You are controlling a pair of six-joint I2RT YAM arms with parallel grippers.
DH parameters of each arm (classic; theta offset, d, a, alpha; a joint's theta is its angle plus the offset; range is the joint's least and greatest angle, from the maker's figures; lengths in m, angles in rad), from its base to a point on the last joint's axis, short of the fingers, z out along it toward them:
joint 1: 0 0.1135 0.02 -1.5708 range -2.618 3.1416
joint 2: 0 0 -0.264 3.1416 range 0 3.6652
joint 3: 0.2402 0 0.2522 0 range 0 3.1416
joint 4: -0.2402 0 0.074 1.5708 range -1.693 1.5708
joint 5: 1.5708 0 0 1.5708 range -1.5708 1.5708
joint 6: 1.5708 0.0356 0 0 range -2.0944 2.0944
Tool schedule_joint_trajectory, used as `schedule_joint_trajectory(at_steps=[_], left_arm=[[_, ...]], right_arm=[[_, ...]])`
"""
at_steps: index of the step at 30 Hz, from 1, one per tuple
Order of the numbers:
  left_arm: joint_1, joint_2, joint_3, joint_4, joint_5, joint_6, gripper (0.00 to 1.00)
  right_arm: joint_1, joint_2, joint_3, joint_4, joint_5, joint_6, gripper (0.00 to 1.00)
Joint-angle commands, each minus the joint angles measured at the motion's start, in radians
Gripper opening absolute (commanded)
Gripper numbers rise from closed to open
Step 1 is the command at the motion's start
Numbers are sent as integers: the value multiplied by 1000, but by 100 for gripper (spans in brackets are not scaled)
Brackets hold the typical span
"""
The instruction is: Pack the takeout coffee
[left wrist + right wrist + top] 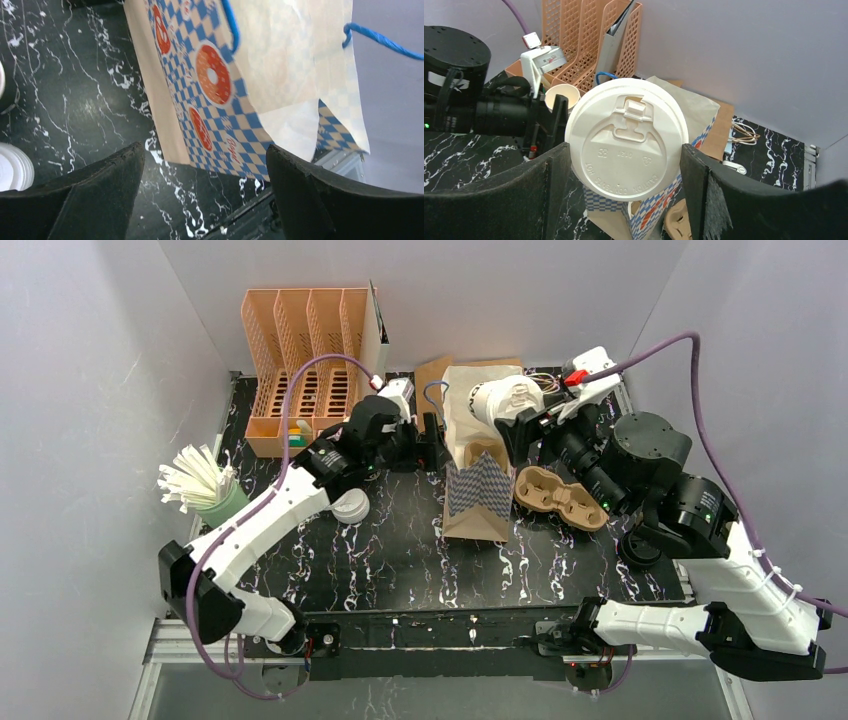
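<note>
Straws (190, 478), white, fanned out of a green cup (225, 505) at the table's (400, 560) left edge. Behind it, an orange organiser (305, 360) against the back wall; no writing legible on it.

Second lid (350, 505), white and round, sits on the table beside the left arm; whether a cup is under it, I cannot tell.

Left gripper (205, 152): jaws spread wide, nothing between them, fingers (95, 195) just left of the bag (478, 490) and not touching it.

Bag stands upright mid-table, mouth up. Print: blue-and-white checks with orange ring doughnuts, blue cord handles (230, 25). A line of script runs among the checks, too small to read.

Cup (500, 400): lidded, tipped on its side, in the air over the bag's mouth, off the table. Right gripper (623, 155) is clamped on it, one finger (549, 200) on each side of the lid (626, 120). Lid embossing, upside down in the wrist view: "CAUTION CONTENTS HOT" along the rim. Smaller marks near the centre, including a triangle symbol, unreadable. Sip tab is closed.

Tray (560, 497): brown pulp, two wells, flat on the table just right of the bag, below the right gripper.
</note>
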Motion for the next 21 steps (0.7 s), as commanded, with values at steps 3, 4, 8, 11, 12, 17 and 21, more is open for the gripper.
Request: schedule_joint_trajectory(at_steps=[3,4,8,11,12,17,21], left_arm=[[-17,52,71,86,-156,-5,84],[-18,57,72,103,-158,-12,82],[-20,71,91,133,-157,-24,74],[-21,34,89,143,-195,-30,73],[-20,15,83,149,-222,-25,73],[-15,-7,122,126,-337,33,68],[153,71,245,49,-151,-5,52]], right_arm=[[3,-26,23,7,40,47,59],[3,-25,26,0,40,50,59],[2,-27,31,-17,40,60,59],[3,-34,31,-24,48,64,59],[2,-37,29,-24,54,66,59],[3,-60,10,-6,71,65,59],[2,-63,8,1,78,60,59]])
